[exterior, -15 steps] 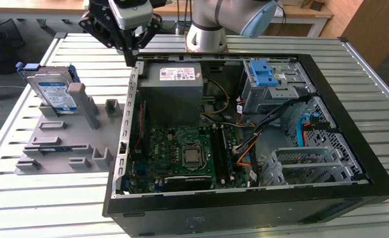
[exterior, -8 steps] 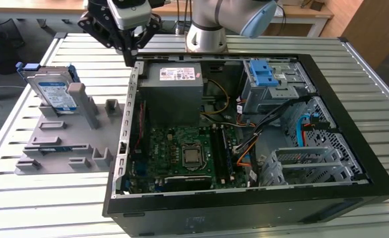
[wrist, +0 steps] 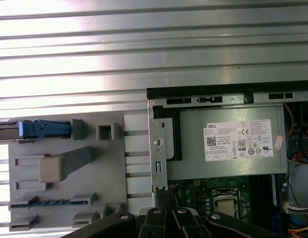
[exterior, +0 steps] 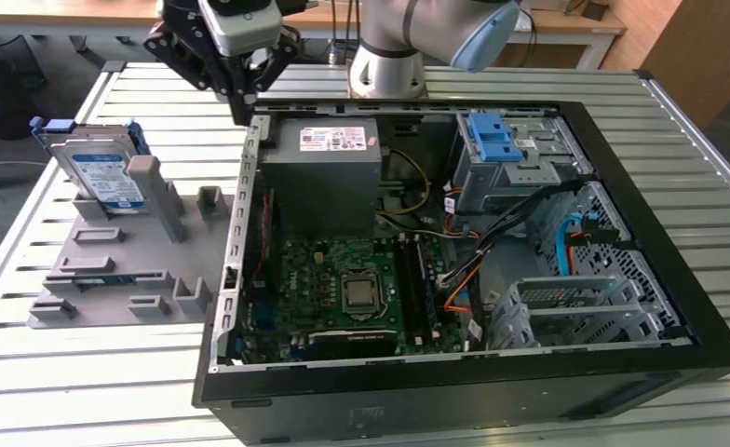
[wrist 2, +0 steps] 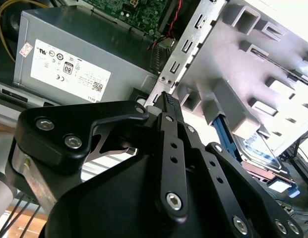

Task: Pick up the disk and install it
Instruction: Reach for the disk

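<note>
The hand (exterior: 238, 104) is hovering with its fingers (wrist 2: 168, 148) pressed together and gripping nothing, above the wall of the open computer case (exterior: 465, 396) beside the power supply (exterior: 328, 177). The disk (exterior: 98, 172) is standing apart from it, on the exterior view's left. It is leaning on edge in a grey holder (exterior: 129, 270) on the table (exterior: 92, 372), and its blue bracket (wrist: 44, 129) is showing in the first wrist view. It is probably going to feel stiff and dense for its size. Its metal faces are likely slippery, and it is likely sensitive to knocks. The exposed upper part, pinched across the bracket's edges rather than across the label, is looking like the safest hold.
</note>
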`<state>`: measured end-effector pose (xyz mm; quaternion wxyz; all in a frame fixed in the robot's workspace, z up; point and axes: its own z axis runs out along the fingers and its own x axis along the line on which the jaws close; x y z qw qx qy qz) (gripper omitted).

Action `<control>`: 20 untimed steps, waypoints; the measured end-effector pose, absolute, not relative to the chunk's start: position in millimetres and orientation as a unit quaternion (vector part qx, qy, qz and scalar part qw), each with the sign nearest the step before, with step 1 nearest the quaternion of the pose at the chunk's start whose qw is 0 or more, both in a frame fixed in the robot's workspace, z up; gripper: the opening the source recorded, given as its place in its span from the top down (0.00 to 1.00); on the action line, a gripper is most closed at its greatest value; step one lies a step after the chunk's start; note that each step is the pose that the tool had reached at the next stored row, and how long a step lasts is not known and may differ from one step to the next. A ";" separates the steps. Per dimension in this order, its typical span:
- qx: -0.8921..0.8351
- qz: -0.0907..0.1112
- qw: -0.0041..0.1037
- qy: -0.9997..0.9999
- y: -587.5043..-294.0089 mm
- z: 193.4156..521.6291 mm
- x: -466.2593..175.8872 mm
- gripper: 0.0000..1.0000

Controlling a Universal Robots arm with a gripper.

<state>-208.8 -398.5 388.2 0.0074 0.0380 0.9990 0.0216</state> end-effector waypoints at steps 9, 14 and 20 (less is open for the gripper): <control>0.038 0.022 0.007 0.999 -398.5 388.0 -210.5 0.89; 0.038 0.022 0.007 0.999 -398.5 388.0 -211.6 0.89; 0.038 0.022 0.007 0.999 -398.5 387.9 -212.9 0.89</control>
